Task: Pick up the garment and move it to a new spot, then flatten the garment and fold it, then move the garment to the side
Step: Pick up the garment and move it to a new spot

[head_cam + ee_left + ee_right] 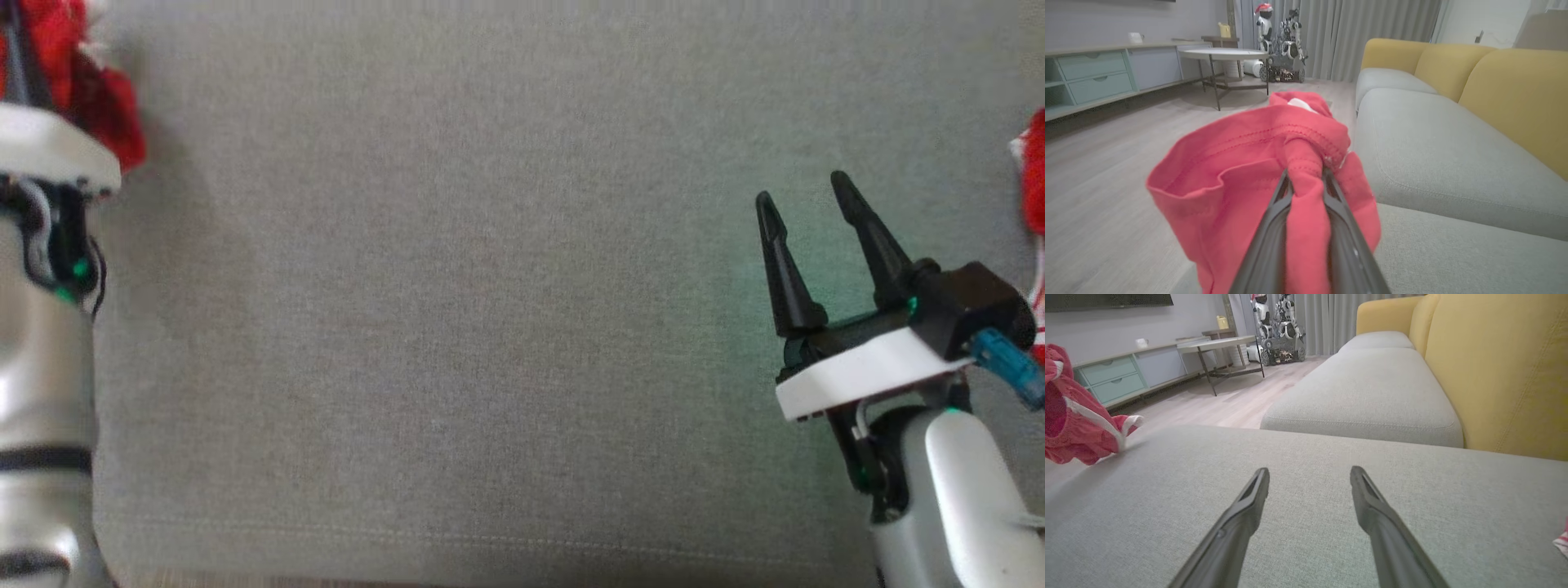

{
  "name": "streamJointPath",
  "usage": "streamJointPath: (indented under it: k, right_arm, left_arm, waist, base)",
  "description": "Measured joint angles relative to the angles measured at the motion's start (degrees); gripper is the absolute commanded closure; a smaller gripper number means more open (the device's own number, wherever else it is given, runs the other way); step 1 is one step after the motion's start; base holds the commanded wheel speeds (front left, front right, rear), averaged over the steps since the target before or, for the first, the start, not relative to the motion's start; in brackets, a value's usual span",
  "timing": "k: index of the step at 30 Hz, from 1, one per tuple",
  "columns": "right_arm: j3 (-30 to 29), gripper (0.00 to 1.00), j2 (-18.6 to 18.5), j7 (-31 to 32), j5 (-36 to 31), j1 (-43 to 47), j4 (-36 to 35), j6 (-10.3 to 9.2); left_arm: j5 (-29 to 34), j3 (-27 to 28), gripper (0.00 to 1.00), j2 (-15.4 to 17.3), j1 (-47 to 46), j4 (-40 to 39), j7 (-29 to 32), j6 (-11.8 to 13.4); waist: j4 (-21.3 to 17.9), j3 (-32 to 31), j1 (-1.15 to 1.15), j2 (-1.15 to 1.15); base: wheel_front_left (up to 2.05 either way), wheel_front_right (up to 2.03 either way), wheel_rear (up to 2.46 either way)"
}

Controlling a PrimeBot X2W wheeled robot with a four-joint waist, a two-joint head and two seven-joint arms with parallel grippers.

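The left gripper [1306,173] is clamped on the garment [1229,175]. In its wrist view the two dark fingers [1269,245] rise from 6 o'clock with a thick roll of red cloth squeezed between them, and the fabric holds the jaws slightly apart. The garment is soft red cloth, bunched up. A hem with a double row of stitching curves across it from 9 o'clock toward the centre, above an open, pouch-like fold. A bit of white shows at its top, toward 12 o'clock.

In the head view the red bundle sits in the 10 o'clock corner, just beyond the left arm's white wrist plate [49,147], and throws a soft shadow on the grey cushion [490,327]. Whether its lower edge touches the cushion cannot be told.

The right gripper [802,189] is at 4 o'clock in the head view. Its fingers are spread wide and hold nothing, pointing toward 12 o'clock low over the cushion. Its wrist view shows the garment well apart at 9 o'clock, crossed there by white bands. At the 3 o'clock edge of the head view lies a red and white strip [1035,188]; it is separate from the held garment.

Beyond the cushion stand a yellow back [1502,375] at 2 o'clock and a second grey seat. Farther off are a pale wooden floor [1106,183], a round table [1224,55], a mint cabinet [1094,73], a grey curtain [1372,24] and another robot [1274,41].
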Motion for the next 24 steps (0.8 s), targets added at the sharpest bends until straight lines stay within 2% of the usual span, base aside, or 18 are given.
streamJointPath:
  k: [6, 7, 14, 19, 24]
  right_arm:
    - [-0.3, 0.00, 1.1, -1.0, 1.2, 4.1, 1.1, 0.00]
    - [-0.3, 0.00, 1.1, -1.0, 1.2, 4.1, 1.1, 0.00]
    - [-1.3, 0.00, 1.8, -1.2, 1.9, 8.3, 1.2, 0.00]
    - [-1.2, 0.00, 2.2, -1.5, 2.5, 9.0, 1.1, 0.00]
    - [-0.7, 0.00, 2.2, -2.5, 3.4, 9.0, 0.9, 0.00]
  left_arm:
    - [2.4, 2.1, 1.00, -0.1, 14.2, -15.5, -0.2, 1.5]
    - [2.4, 2.1, 1.00, -0.1, 14.2, -15.5, -0.2, 1.5]
    - [3.2, 2.3, 1.00, -2.1, 29.1, -31.6, -0.2, 4.0]
    - [4.6, -1.1, 1.00, -4.5, 39.3, -43.6, 3.5, 5.6]
    - [4.7, -4.8, 1.00, -6.2, 42.2, -47.2, 5.6, 5.9]
  waist:
    - [-0.8, -6.0, 0.00, 0.00]
    - [-0.8, -6.0, 0.00, 0.00]
    - [-2.3, -11.8, -0.01, 0.00]
    - [-6.1, -13.4, 0.00, 0.00]
    - [-9.9, -13.9, 0.00, 0.00]
  base:
    - [0.00, 0.00, 0.00]
    - [0.00, 0.00, 0.00]
    - [0.00, 0.00, 0.00]
    - [0.00, 0.00, 0.00]
    - [0.00, 0.00, 0.00]
